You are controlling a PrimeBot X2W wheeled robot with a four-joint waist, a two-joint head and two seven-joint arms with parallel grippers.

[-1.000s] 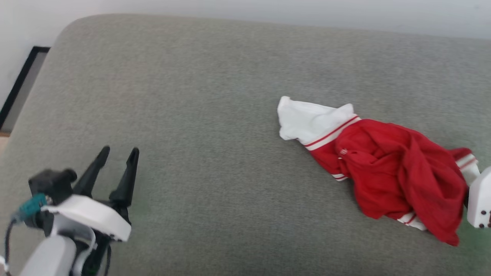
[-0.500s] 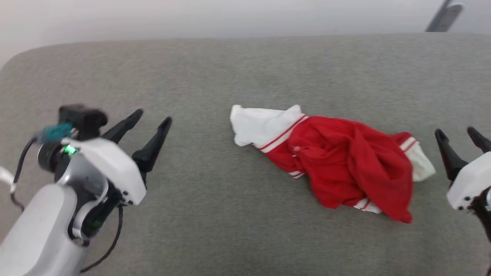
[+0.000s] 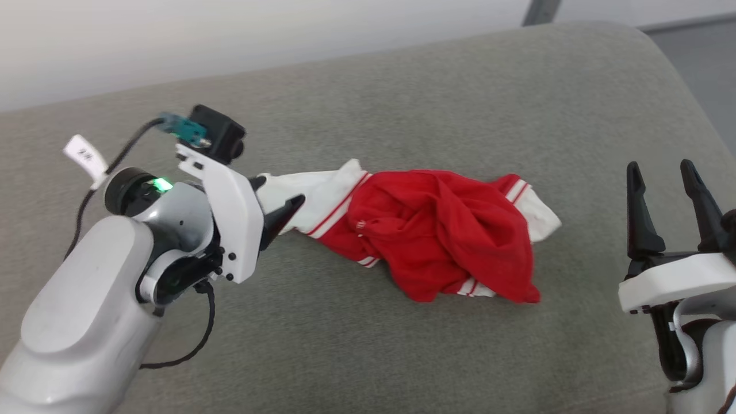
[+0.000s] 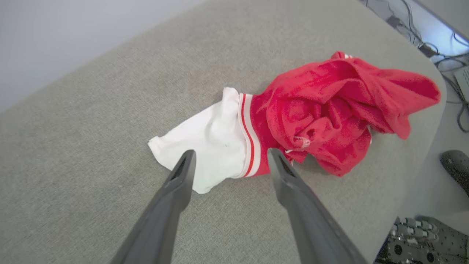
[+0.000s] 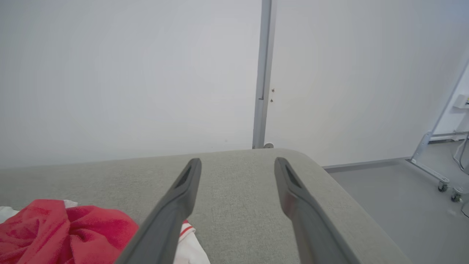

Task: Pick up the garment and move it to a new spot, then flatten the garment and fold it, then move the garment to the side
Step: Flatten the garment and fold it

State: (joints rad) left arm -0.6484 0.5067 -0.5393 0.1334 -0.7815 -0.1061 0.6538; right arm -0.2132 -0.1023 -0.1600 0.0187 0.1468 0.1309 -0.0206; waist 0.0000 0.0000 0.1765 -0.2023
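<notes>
Left gripper (image 4: 231,151) has swung in from way off to the side and now sits wide open, holding nothing, fingers (image 4: 172,198) straddling the white sleeve end of the crumpled red T-shirt with white sleeves (image 3: 437,230). Might already be brushing cloth, hard to tell. Shirt's bunched up mid-way along the grey fabric cushion (image 3: 402,103). Right gripper (image 3: 660,167) waits open too, clear of the other sleeve. Pickup hasn't started yet, but looks imminent.

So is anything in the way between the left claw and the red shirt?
No, nothing visible is in the way. The left gripper is open, right at the white sleeve of the garment, with just bare grey cushion beside it.
</notes>
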